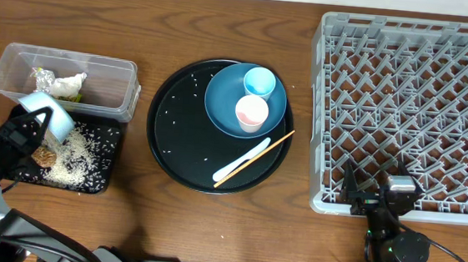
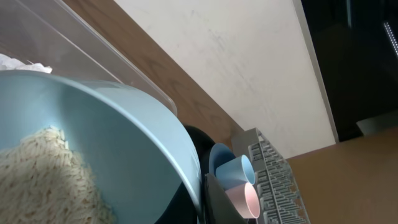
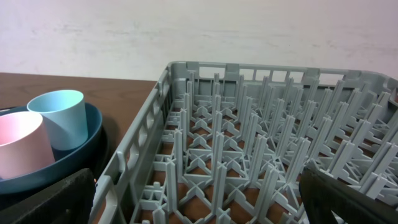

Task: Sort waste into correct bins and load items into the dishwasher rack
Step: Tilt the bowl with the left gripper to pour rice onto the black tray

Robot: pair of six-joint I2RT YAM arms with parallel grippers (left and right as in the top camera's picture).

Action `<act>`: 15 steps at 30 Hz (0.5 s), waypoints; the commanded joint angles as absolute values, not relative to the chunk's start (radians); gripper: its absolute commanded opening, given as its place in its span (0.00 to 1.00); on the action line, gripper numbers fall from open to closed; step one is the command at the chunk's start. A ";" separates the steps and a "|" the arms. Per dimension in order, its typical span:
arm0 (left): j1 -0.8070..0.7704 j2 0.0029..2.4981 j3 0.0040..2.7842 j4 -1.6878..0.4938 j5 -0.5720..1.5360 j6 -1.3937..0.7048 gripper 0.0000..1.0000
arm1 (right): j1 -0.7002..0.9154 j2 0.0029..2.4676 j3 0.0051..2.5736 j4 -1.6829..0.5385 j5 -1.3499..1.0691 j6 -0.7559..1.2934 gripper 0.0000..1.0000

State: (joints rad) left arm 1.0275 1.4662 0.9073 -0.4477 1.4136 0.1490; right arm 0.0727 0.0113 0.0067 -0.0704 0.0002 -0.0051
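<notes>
The left pincer [image 1: 33,130] is pinched on the bowl [image 1: 47,113], which is tipped over the shallow black tray [image 1: 106,179] by the surface's left edge. Rice [image 1: 77,162] and a brown lump [image 1: 44,157] lie in that tray, and more rice sits inside the bowl. Just behind, the clear tub [image 1: 119,76] holds the tissue [image 1: 72,81] and wrapper [image 1: 41,77]. The right pincer [image 1: 373,192] hangs spread wide at the near edge of the empty rack [image 1: 327,113]. The plate [image 1: 219,105], blue cup [image 1: 259,83], pink cup [image 1: 250,113], spoon [image 1: 242,158] and chopstick [image 1: 276,143] wait on the round tray [image 1: 171,134], mid-surface. Sorting looks nearly finished; loading has not begun.
</notes>
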 commanded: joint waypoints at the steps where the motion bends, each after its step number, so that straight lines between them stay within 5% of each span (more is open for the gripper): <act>1: 1.031 1.470 0.900 -0.446 1.452 0.179 0.07 | 0.079 0.007 0.006 -0.075 0.011 -0.013 0.99; 15: 1.032 1.470 0.900 -0.398 1.571 0.200 0.06 | 0.079 0.007 0.006 -0.075 0.011 -0.013 0.99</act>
